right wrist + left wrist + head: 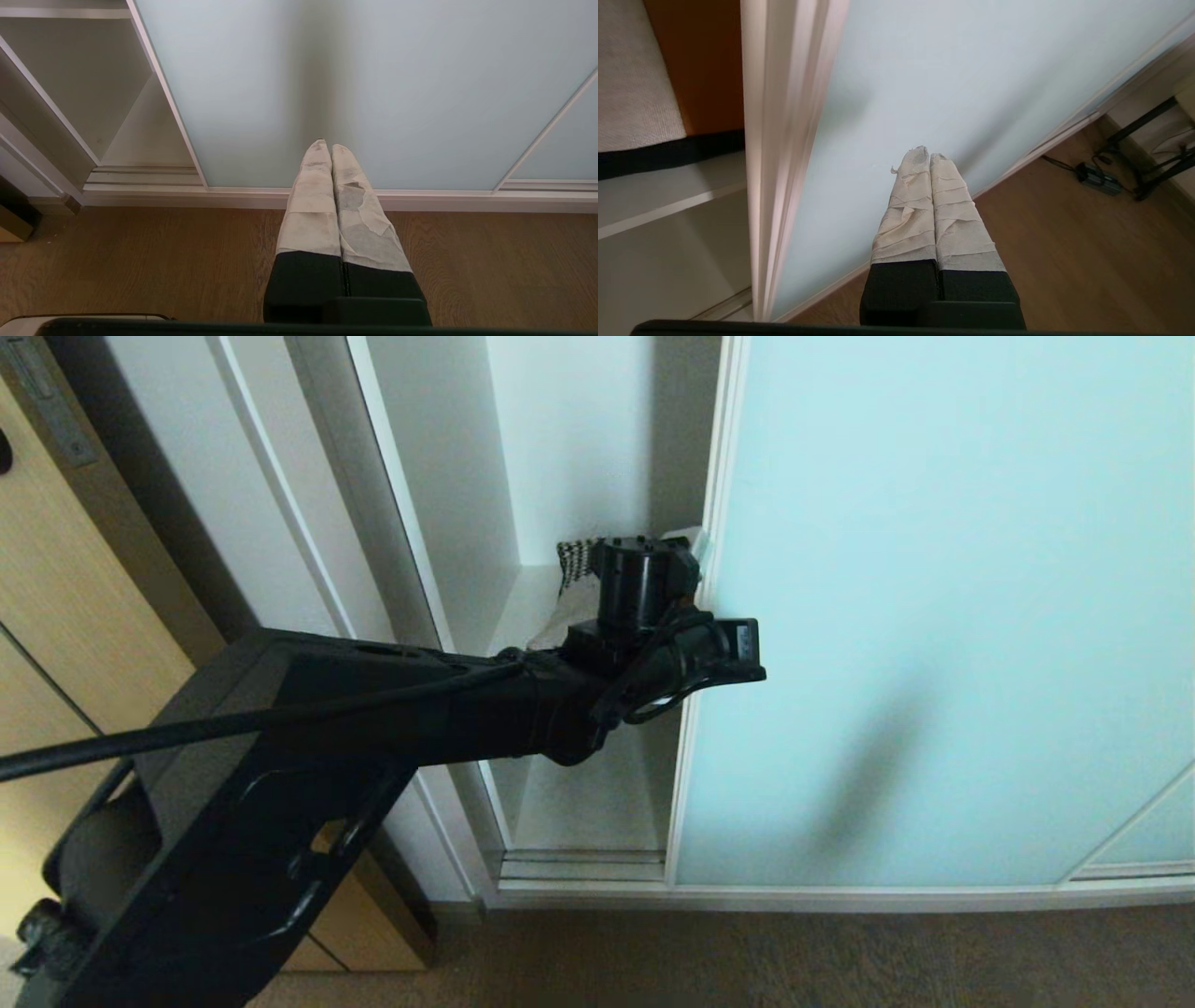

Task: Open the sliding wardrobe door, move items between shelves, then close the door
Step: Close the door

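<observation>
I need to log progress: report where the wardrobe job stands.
Done: the frosted pale-blue glass sliding door stands partly open, exposing the white shelf. In hand: the left claw, shut and empty, is at the door's silver-white frame edge. Left: the patchwork cushion lies on that shelf, ungripped; whether it has been moved yet cannot be told. The door is not closed. The right claw is shut, low before the door.
</observation>
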{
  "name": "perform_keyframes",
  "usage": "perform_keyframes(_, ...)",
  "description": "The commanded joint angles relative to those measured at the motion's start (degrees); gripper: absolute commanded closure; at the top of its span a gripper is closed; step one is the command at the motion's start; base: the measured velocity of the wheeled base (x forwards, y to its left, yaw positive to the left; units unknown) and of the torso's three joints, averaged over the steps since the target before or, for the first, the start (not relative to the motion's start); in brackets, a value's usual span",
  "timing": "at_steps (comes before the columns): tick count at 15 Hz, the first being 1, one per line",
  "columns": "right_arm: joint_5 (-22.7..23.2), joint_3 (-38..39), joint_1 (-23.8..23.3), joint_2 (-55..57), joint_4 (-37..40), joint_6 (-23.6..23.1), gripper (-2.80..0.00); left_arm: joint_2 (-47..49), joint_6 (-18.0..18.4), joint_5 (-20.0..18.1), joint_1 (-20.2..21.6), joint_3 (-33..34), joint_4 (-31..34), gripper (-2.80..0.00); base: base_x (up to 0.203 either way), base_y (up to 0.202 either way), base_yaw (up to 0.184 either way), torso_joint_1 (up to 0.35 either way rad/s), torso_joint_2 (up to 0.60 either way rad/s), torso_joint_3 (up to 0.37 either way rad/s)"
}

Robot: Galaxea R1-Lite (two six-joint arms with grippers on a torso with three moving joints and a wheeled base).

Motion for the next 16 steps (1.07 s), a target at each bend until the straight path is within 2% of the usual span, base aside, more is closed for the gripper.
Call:
perform_keyframes(1,0.0,0.0,0.0,-0.1,0.0,0.0,0.00,2.4,0.0,0.1,0.5,-2.4,0.2,0.00,0.000,0.000,0.000,0.000,0.00,0.000)
perform_keyframes(16,0.0,0.0,0.0,-0.1,0.0,0.0,0.00,4.7,1.7,0.3,5.7,-2.7,0.0,0.00,0.000,0.000,0.000,0.000,0.00,0.000)
